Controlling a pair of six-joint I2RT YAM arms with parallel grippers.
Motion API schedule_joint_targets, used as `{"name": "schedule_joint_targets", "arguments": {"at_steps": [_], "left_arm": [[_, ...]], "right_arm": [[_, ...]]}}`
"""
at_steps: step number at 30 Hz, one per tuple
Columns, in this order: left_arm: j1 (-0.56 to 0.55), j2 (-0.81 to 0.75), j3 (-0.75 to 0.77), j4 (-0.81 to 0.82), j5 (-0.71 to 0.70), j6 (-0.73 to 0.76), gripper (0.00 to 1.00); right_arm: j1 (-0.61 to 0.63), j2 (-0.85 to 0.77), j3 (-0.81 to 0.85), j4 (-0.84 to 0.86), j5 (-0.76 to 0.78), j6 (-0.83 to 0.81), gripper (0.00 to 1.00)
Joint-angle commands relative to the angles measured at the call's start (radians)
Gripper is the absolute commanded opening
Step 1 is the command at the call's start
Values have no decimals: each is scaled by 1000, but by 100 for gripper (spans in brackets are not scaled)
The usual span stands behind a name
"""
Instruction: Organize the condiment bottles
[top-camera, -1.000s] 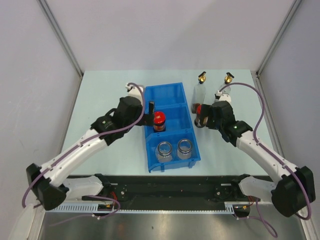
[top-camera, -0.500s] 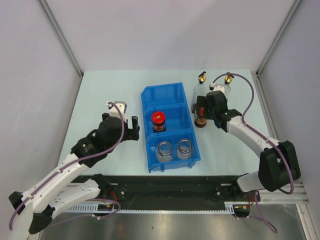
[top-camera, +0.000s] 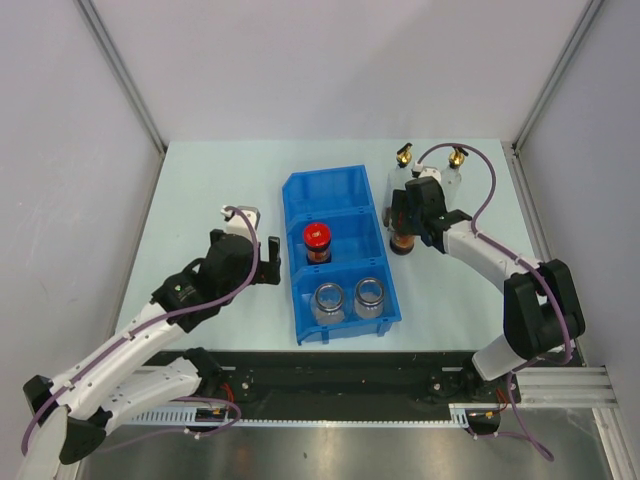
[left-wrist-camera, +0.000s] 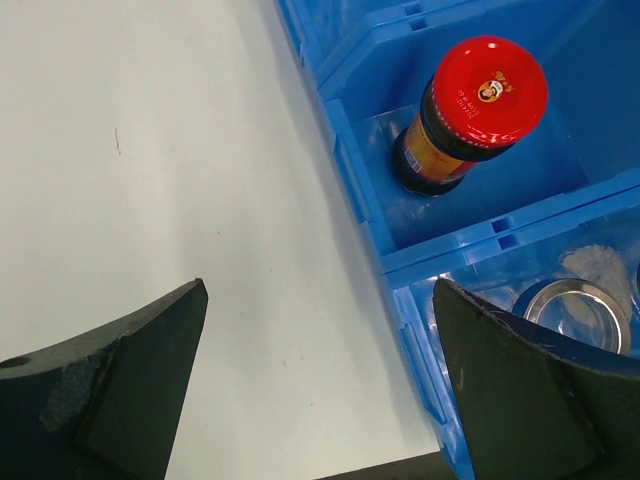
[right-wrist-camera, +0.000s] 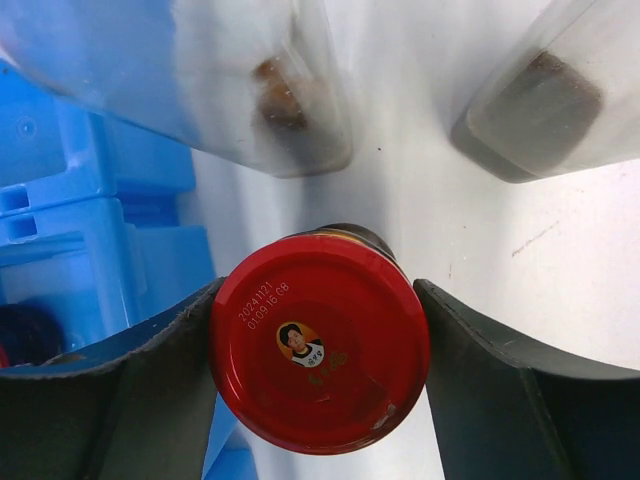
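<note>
Top external: blue bin (top-camera: 335, 195) with three compartments stands mid-table (top-camera: 220, 190); the far compartment holds nothing. In the middle one, a red-lidded jar (top-camera: 316, 241) stands upright with brown glass under a glossy red cap. In the near one, two silver-lidded jars (top-camera: 328, 300) (top-camera: 369, 296) of clear glass sit side by side.

Right of the bin, two tall clear bottles (top-camera: 402, 168) (top-camera: 455, 166) with gold spouts stand on the table toward its far edge.

Right gripper (top-camera: 402, 222) sits over a second red-lidded jar (top-camera: 401, 244), which stands just beside the bin's right wall.

Right wrist: the jaws are well apart, with the fingers (right-wrist-camera: 120, 400) pressed to either side of the red cap; the cap shows a printed date and a small portrait sticker.

Left gripper (top-camera: 262, 255) is over bare table left of the bin.

Left wrist: the jaws are wide and hold nothing; the fingers (left-wrist-camera: 130, 380) stand well apart.
</note>
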Motion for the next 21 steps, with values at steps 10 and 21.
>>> {"name": "schedule_joint_targets", "arguments": {"at_steps": [10, 21], "left_arm": [[-2, 9, 2, 25, -13, 0, 100], [-2, 9, 0, 24, -11, -4, 100]], "right_arm": [[-4, -98, 52, -29, 88, 0, 0], [7, -319, 83, -68, 77, -13, 0]]}}
